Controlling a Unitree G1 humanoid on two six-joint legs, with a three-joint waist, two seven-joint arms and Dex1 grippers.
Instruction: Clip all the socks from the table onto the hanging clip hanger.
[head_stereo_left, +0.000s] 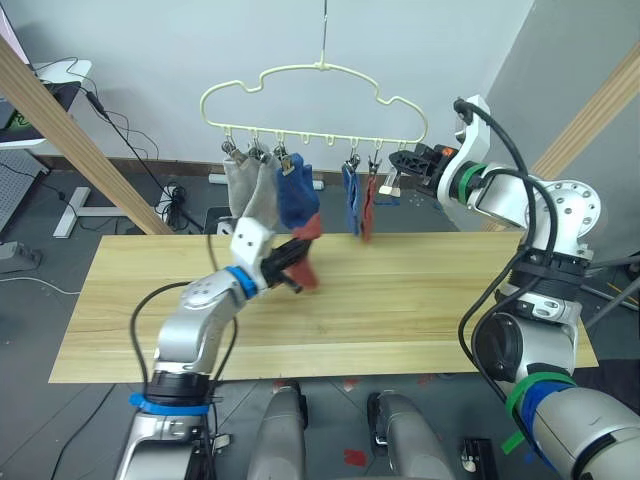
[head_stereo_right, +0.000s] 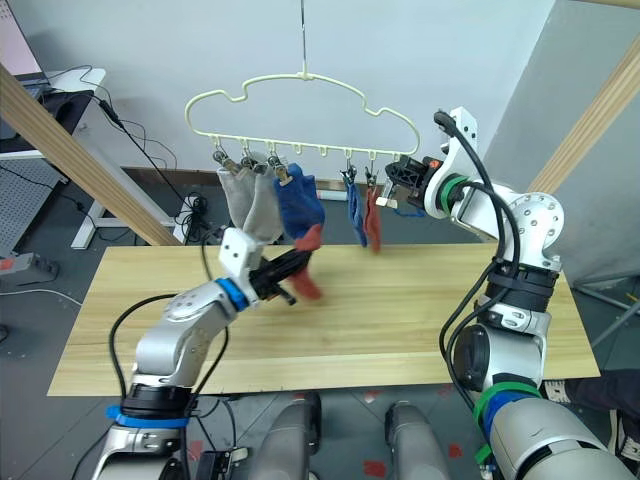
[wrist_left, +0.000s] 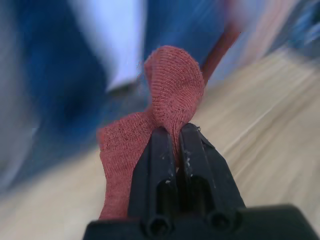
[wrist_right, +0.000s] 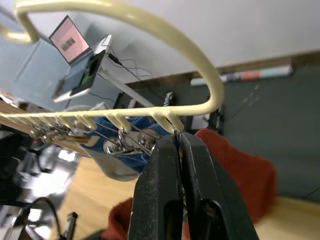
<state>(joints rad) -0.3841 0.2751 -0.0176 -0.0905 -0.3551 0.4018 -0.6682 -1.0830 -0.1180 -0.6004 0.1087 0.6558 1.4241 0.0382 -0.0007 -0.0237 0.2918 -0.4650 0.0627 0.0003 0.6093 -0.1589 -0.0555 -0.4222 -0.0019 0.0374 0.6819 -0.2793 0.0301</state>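
The left tool (head_stereo_left: 296, 266) sat just left of the frame's centre, its two black fingers pinched tight on the last rust-red ankle sock (head_stereo_left: 308, 248), lifted clear of the long light-wood plank table (head_stereo_left: 420, 300). That height made sense: the sock had to reach the clips above, so it was carried up under the thin pale-yellow cloud-shaped wire clip hanger (head_stereo_left: 310, 75), upper centre. Five socks already hung there: two light grey socks (head_stereo_left: 250, 190), a blue sock (head_stereo_left: 296, 195), then another blue sock (head_stereo_left: 351, 205) beside a rust-red sock (head_stereo_left: 369, 208). No sock lay on the tabletop.

Upper right, the right tool (head_stereo_left: 398, 172) had its fingers closed at the hanger's right end, apparently steadying the frame or squeezing a clip (wrist_right: 131, 142); what exactly sat between the fingers was hard to make out. In the left wrist view everything behind the sock was a blur. Which clip was free couldn't be judged.
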